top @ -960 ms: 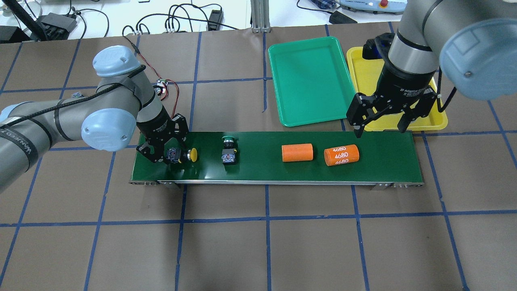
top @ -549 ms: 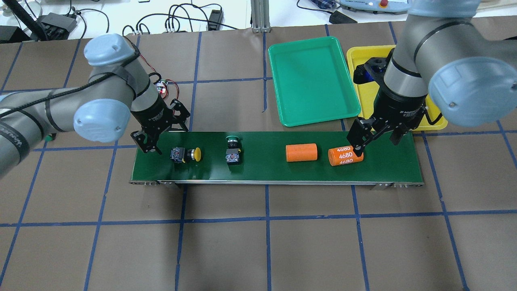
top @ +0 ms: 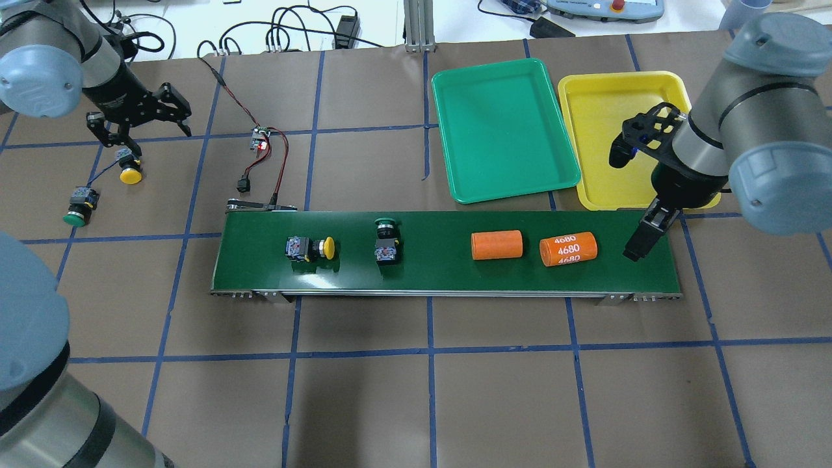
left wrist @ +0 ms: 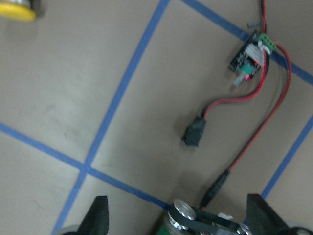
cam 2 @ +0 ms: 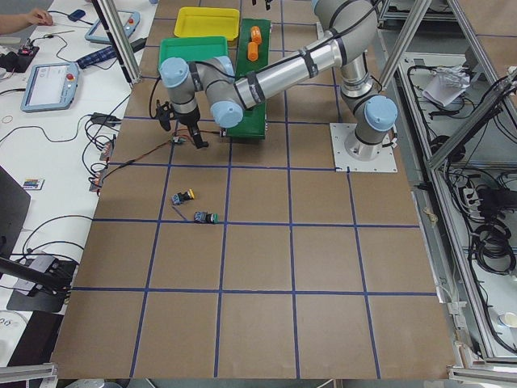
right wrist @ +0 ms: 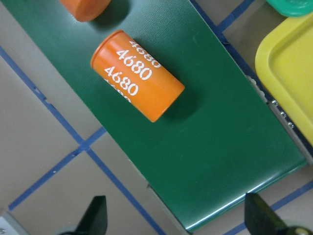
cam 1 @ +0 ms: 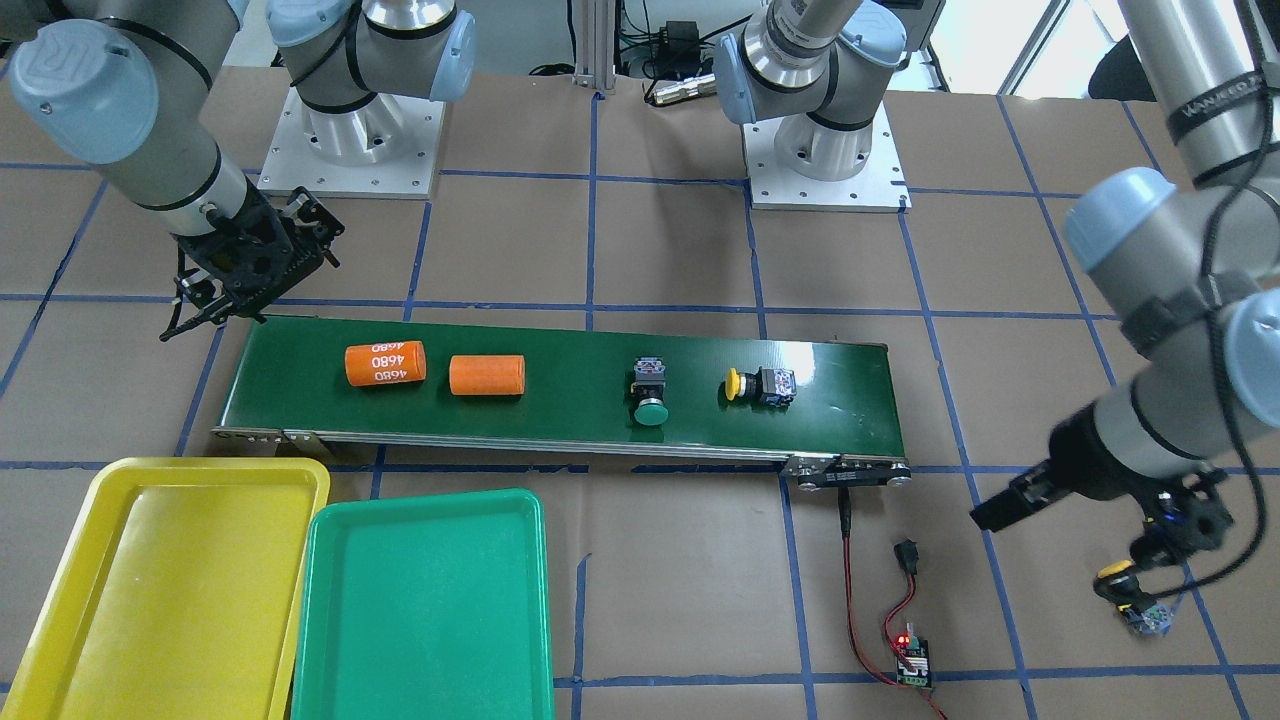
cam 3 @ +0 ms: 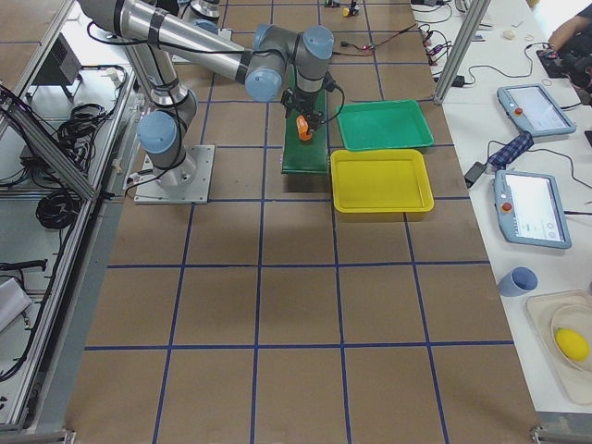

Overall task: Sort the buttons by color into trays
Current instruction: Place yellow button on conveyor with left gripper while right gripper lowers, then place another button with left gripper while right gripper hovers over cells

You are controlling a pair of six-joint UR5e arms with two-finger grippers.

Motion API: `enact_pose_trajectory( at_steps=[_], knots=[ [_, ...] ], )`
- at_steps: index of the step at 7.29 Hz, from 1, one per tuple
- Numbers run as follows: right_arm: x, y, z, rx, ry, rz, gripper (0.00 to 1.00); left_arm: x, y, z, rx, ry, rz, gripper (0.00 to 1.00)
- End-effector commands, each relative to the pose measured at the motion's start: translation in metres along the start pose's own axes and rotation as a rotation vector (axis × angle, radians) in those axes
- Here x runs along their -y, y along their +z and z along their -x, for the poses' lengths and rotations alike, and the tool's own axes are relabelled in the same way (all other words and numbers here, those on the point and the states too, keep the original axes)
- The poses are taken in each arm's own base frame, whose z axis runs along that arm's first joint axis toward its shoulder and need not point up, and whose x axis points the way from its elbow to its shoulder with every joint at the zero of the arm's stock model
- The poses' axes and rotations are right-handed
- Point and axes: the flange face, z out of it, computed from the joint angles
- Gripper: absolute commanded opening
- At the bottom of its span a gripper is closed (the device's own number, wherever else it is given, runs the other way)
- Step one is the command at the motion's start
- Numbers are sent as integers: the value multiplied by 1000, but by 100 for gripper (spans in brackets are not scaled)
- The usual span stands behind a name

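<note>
A yellow button (top: pixel 312 248) and a green button (top: pixel 387 243) lie on the dark-green belt (top: pixel 442 273). Another yellow button (top: pixel 129 173) and another green button (top: pixel 77 210) lie on the table at the far left. My left gripper (top: pixel 143 132) is open and empty, just behind the loose yellow button (left wrist: pixel 14 7). My right gripper (top: pixel 641 235) is open and empty over the belt's right end, to the right of the orange "4680" cylinder (right wrist: pixel 137 76). The green tray (top: pixel 504 130) and the yellow tray (top: pixel 617 123) stand empty behind the belt.
A plain orange cylinder (top: pixel 497 245) lies on the belt left of the "4680" one (top: pixel 569 249). A small circuit board (top: pixel 261 138) with red and black wires runs to the belt's left end. Brown paper with blue tape lines covers the table.
My left gripper left the belt's left end and moved far back-left over the loose buttons. My right gripper swung right, past the "4680" cylinder. The things on the belt drifted right.
</note>
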Motion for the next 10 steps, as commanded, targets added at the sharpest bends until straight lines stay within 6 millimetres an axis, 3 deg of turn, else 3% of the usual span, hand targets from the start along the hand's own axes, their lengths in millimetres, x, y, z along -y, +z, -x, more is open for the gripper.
enact_pose_trajectory(
  at_steps=[1,2,4,6,7,8,9,10],
  knots=[
    [-5,13,-7,-83,-221,-40,100,75,53,73,39,167,-61,100],
    [-4,10,-10,-107,-259,-42,100,80,87,87,32,206,-20,100],
    [-4,-1,-10,-133,-247,-44,100,69,113,91,19,195,31,100],
    [0,-5,-8,-127,-250,-41,100,68,119,98,24,191,41,100],
    [20,-27,-1,-172,-234,-74,100,69,117,98,26,192,38,85],
    [32,-37,5,-177,-196,-83,100,69,116,97,28,187,37,48],
    [36,-38,9,-183,-179,-77,100,69,114,96,33,189,38,1],
    [37,-38,10,-177,-164,-86,100,66,110,96,34,163,46,0]
  ],
)
